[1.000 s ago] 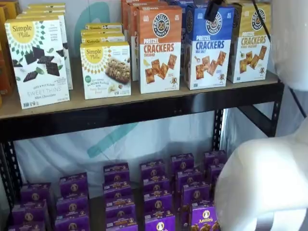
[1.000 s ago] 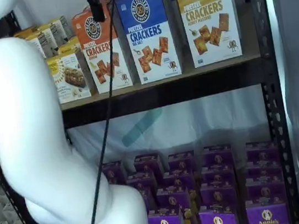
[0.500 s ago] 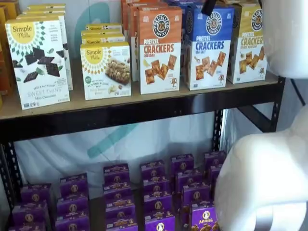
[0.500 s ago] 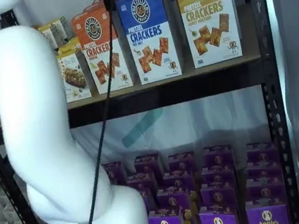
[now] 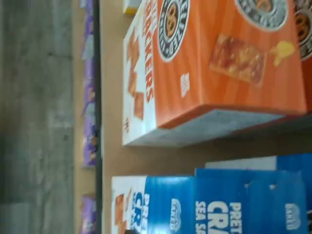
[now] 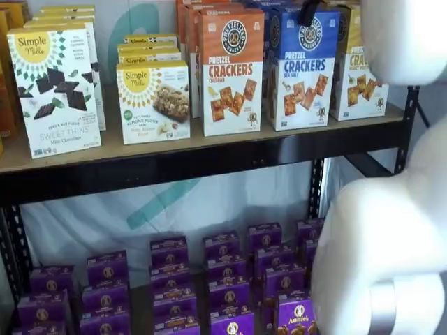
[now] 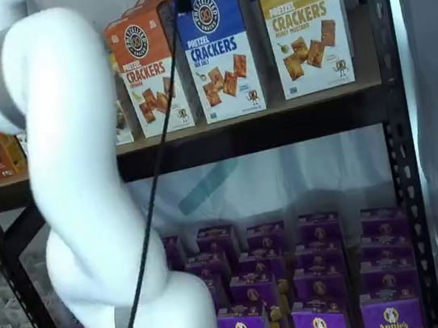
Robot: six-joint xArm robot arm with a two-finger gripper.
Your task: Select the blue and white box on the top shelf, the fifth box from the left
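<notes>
Blue and white box (image 6: 302,68) stood at front edge of top shelf (image 6: 209,150), toward right end, between orange cheddar box (image 6: 232,70) and yellow-topped box (image 7: 304,21); gripper (image 6: 309,12) hung above it, finger gap not discernible; off-centre descent risked snagging close neighbours.

Printed cardboard blue and white box (image 6: 302,68), tan wood top shelf (image 6: 209,143) — black metal rail (image 6: 209,162)

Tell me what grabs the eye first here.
The bulky white arm fills the foreground in both shelf views. Behind it, the blue and white box stands on the top shelf between an orange cheddar box and a yellow-topped box, black fingers hanging above it.
</notes>
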